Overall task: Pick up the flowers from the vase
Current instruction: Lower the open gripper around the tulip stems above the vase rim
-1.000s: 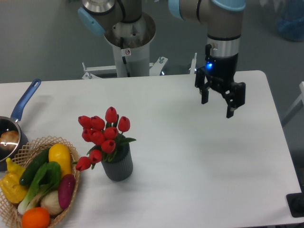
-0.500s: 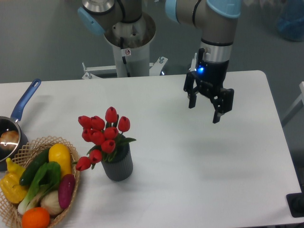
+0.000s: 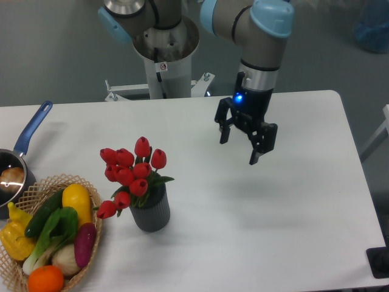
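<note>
The flowers (image 3: 129,172), a bunch of red tulip buds with green leaves, stand in the vase (image 3: 151,212), a small dark grey ribbed cylinder at the left front of the white table. My gripper (image 3: 239,151) is open and empty. It hangs above the table's middle, well to the right of the flowers and farther back, apart from them.
A wicker basket (image 3: 36,188) with several colourful vegetables sits at the front left corner, close to the vase. A metal saucepan with a blue handle (image 3: 31,129) lies at the left edge. The robot's base column (image 3: 165,58) stands behind the table.
My gripper has moved left across the table toward the flowers, still open and empty. The flowers and vase have not moved.
</note>
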